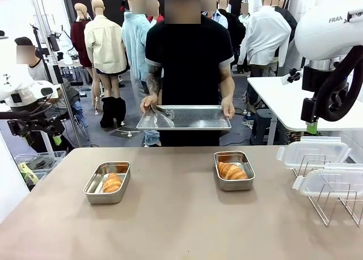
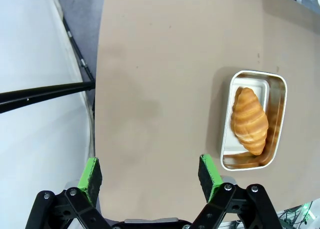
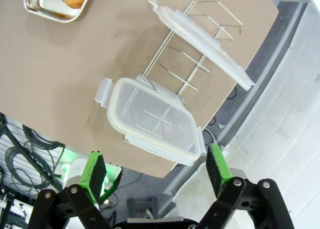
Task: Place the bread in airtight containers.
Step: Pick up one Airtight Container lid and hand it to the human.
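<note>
Right end effector [image 3: 155,161] gapes over clear lid [image 3: 150,114], seemingly propped on rack [image 3: 189,59].

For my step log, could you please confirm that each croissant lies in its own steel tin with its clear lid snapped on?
Not quite: the left tin and right tin are open. Both clear lids rest on the wire rack at the robot's right, as the front view shows. Each croissant lies in its own tin.

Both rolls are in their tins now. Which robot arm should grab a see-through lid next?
Probably the right. The right tool, open, hangs over the clear plastic snap lids. The left tool, also open, hangs over bare tan table beside a small rectangular stainless-steel tin, away from the lids.
</note>
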Tool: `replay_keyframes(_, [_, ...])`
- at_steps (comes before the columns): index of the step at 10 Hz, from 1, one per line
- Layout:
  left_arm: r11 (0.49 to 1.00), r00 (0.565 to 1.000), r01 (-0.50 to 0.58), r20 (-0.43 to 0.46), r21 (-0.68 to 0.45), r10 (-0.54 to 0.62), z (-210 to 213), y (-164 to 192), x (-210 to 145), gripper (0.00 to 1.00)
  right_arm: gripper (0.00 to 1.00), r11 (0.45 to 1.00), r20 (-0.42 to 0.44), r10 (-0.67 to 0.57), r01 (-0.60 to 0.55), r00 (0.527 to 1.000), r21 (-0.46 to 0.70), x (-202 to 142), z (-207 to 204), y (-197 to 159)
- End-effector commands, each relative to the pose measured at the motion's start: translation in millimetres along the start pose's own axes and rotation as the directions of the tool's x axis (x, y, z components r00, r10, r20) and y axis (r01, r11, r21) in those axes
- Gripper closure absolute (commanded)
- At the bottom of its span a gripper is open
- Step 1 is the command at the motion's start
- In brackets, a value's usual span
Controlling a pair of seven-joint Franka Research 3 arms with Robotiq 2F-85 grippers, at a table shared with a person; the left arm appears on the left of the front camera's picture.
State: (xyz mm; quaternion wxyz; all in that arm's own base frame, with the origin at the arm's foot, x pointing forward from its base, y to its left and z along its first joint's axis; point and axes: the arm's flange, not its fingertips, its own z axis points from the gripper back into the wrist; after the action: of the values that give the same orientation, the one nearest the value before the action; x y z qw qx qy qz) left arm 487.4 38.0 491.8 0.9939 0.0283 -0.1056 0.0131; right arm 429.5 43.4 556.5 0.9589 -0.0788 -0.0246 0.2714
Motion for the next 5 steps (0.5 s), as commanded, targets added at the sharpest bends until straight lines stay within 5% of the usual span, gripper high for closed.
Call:
replay_keyframes(1, [1.000, 1.000, 0.011, 0.009, -0.001, -0.011, 4.9, -2.5, -2.4, 0.00, 0.00, 1.000, 0.015, -0.011, 0.011, 1.000, 0.008, 2.6, -2.1, 1.7])
replay_keyframes(5, [1.000, 1.000, 0.011, 0.009, -0.001, -0.011, 4.9, -2.5, -2.4, 0.00, 0.00, 1.000, 0.015, -0.011, 0.011, 1.000, 0.008, 2.6, -2.1, 1.7])
